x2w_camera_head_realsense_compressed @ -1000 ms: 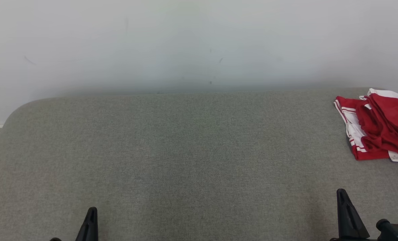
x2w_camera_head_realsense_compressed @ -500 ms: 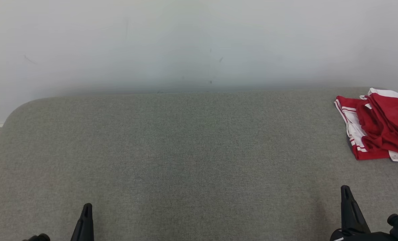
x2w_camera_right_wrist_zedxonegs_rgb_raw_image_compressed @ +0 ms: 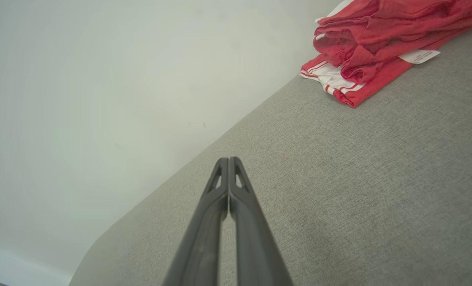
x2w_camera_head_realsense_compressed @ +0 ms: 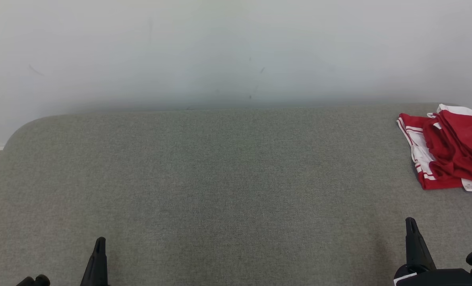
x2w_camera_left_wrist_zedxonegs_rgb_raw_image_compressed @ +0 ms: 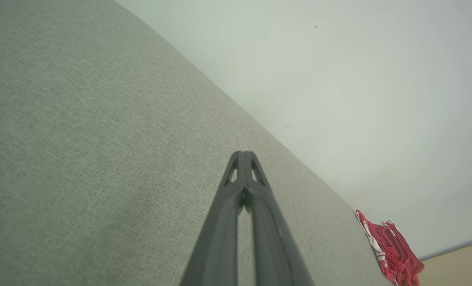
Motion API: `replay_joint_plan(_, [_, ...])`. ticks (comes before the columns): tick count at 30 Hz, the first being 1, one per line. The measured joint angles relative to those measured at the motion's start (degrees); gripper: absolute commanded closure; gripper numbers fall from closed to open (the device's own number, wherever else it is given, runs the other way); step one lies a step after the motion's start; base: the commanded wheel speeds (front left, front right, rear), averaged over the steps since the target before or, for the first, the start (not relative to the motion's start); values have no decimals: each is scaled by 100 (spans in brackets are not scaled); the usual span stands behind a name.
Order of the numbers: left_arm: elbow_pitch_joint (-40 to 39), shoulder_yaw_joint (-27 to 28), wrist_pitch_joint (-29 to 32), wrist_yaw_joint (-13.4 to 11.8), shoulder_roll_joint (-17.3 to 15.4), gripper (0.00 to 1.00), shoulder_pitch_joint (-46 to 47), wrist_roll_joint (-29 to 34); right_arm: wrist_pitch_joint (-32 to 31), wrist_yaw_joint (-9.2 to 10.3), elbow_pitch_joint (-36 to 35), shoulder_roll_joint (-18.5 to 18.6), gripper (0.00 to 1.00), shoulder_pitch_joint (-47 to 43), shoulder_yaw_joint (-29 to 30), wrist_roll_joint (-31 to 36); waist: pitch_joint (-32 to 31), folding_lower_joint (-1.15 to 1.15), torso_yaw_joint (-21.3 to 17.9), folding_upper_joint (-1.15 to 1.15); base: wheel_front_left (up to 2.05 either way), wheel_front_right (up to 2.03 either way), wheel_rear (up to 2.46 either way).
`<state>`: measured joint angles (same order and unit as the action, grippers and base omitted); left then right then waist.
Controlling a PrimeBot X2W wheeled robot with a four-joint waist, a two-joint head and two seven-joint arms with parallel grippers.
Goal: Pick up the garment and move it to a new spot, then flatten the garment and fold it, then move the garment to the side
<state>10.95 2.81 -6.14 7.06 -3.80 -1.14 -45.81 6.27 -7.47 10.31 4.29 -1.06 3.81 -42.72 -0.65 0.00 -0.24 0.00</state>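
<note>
Nearest the robot, the left gripper [x2w_camera_head_realsense_compressed: 100, 243] rises from the bottom edge at the near left of the head view as a single dark point. In the left wrist view, the left gripper [x2w_camera_left_wrist_zedxonegs_rgb_raw_image_compressed: 243, 153] has its two long fingers pressed together at the tips, with only a thin slit between them lower down, and nothing is held. The right gripper [x2w_camera_head_realsense_compressed: 410, 221] stands at the near right. Along its own wrist camera, the right gripper [x2w_camera_right_wrist_zedxonegs_rgb_raw_image_compressed: 229, 159] is closed in the same way, tips touching and empty. Both hang over the grey fabric surface [x2w_camera_head_realsense_compressed: 220, 178]; neither touches it.

The surface spreads wide from left to right, with a rounded corner at the far left.

Farther back, at the far right of the surface, lies the garment [x2w_camera_head_realsense_compressed: 450, 151]. It is red with white stripes, bunched in loose folds, and the right edge of the head view cuts it off. A small white label [x2w_camera_head_realsense_compressed: 469, 185] sticks out at its near edge. The garment [x2w_camera_right_wrist_zedxonegs_rgb_raw_image_compressed: 371, 43] is well apart from the right gripper, beyond it and to its right. From the left wrist, the garment [x2w_camera_left_wrist_zedxonegs_rgb_raw_image_compressed: 391, 246] is small and far off.

Behind the far edge of the surface stands a pale wall [x2w_camera_head_realsense_compressed: 220, 51] with a few faint dark marks.
</note>
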Motion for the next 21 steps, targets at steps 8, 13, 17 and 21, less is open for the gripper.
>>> replay_joint_plan(8, [48,46,166,1,20,100,101,-641,-180,0,49,-18,100,110,38,-688,7,0,2,0,0,0,0])
replay_joint_plan(13, [69,73,261,1,26,100,175,-974,-275,0,82,-27,100,147,57,-1046,12,0,4,0,0,0,0])
replay_joint_plan(17, [89,97,331,2,30,100,199,-1210,-332,0,108,-33,100,212,71,-1302,15,0,5,0,0,0,0])
replay_joint_plan(21, [102,121,413,2,31,100,231,-1472,-407,0,132,-42,100,230,83,-1578,18,0,6,0,0,0,0])
